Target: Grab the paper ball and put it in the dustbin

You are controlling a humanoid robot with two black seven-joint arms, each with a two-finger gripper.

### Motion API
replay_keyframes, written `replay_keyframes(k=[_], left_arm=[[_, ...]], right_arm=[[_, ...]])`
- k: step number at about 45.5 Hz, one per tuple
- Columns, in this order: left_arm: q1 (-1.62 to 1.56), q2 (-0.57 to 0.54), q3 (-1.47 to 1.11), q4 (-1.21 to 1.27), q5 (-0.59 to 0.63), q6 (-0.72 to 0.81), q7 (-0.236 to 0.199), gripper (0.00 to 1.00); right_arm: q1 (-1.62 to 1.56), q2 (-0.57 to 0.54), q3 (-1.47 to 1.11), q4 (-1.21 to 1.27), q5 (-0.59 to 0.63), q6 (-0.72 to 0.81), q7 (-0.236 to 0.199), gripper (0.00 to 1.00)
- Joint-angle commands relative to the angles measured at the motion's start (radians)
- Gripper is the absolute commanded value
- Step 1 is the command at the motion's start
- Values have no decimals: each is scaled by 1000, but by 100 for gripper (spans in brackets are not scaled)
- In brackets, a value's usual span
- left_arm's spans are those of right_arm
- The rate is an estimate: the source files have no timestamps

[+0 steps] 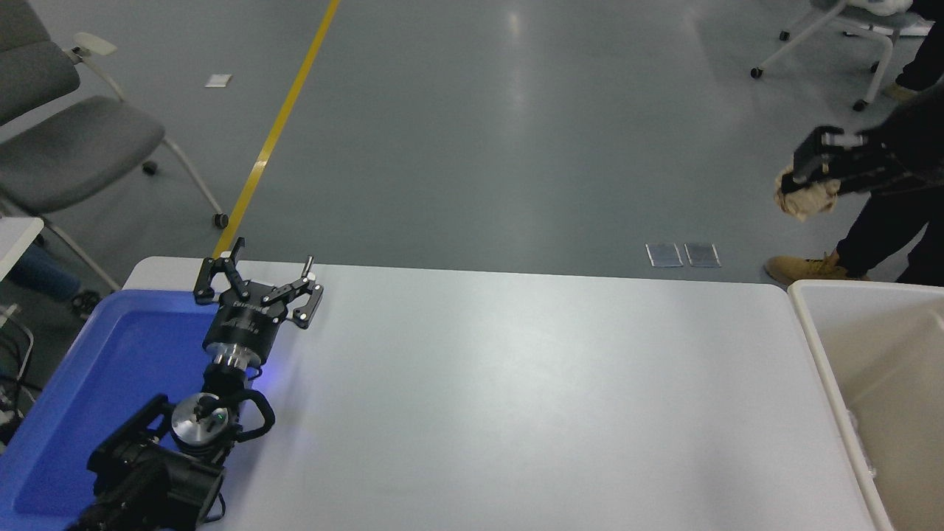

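Observation:
My right gripper (800, 177) comes in from the right edge and is raised high, above and beyond the table's far right corner. It is shut on the tan, wrinkly paper ball (805, 200), which hangs from its fingers. The cream-white dustbin (818, 346) with beige inner walls stands off the table's right end, below and in front of the gripper. My left gripper (258, 284) is parked at the lower left, open and empty, by the blue tray.
A shallow blue tray (88, 383) lies on the white table (516, 398) at the left. A person's dark legs and tan boot (800, 269) stand beyond the bin. Grey chairs (66, 140) stand on the floor at the far left and top right.

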Motion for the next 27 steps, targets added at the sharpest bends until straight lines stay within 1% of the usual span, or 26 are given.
replay_keyframes(k=[1, 4, 7, 14, 15, 16, 20, 27], left_arm=[[0, 0, 0, 0, 0, 0, 0, 99], [0, 0, 0, 0, 0, 0, 0, 99], [0, 0, 0, 0, 0, 0, 0, 99], [0, 0, 0, 0, 0, 0, 0, 99], [0, 0, 0, 0, 0, 0, 0, 99], [0, 0, 0, 0, 0, 0, 0, 99], [0, 0, 0, 0, 0, 0, 0, 99], [0, 0, 0, 0, 0, 2, 0, 99]], right_arm=[[-463, -95, 349, -379, 89, -215, -2, 0], [-615, -58, 462, -479, 113, -275, -2, 0], [-754, 11, 570, -602, 121, -314, -2, 0], [-1048, 200, 831, -950, 137, -313, 0, 0], [-1101, 256, 904, -1031, 137, -315, 0, 0], [-1121, 284, 935, -1060, 137, -318, -2, 0], [-1189, 365, 1036, -1127, 137, -342, -2, 0], [-1310, 457, 1151, -1125, 150, -456, -2, 0]])
